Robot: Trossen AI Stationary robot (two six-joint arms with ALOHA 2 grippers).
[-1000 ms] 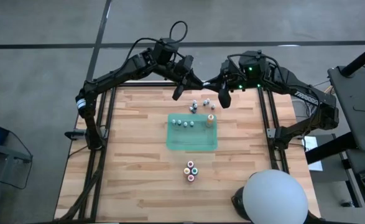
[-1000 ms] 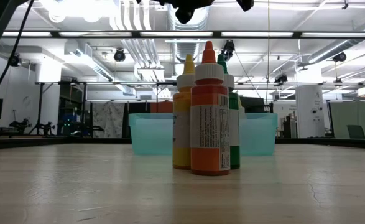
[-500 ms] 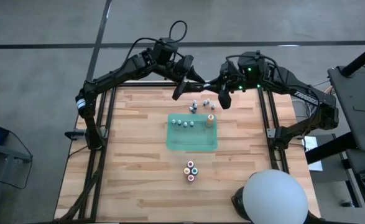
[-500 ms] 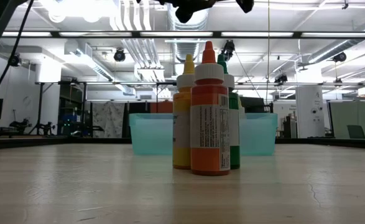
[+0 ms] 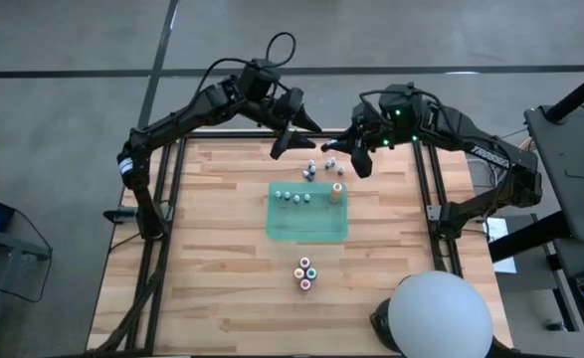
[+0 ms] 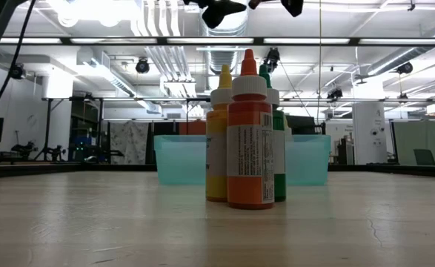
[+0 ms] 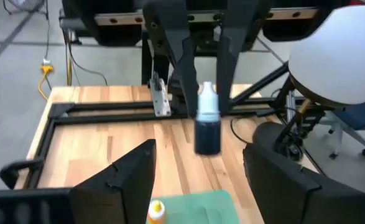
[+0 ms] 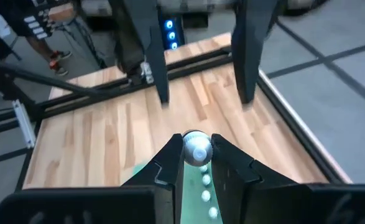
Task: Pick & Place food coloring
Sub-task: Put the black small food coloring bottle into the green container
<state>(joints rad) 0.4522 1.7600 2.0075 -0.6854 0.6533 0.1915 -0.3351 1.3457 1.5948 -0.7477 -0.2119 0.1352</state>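
The right gripper pinches a white-capped food coloring bottle above the table's far edge, beyond the green tray; the left gripper hangs open opposite. The pinch looks shallow, so the bottle could slip or tilt. Only the left wrist view shows the bottle's dark body.

Industrial lab: exposed ceiling ducts, strip lights.

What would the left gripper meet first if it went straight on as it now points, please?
Probably the small white-capped bottle in the right gripper's jaws, dead ahead of the left gripper; its depth is unclear.
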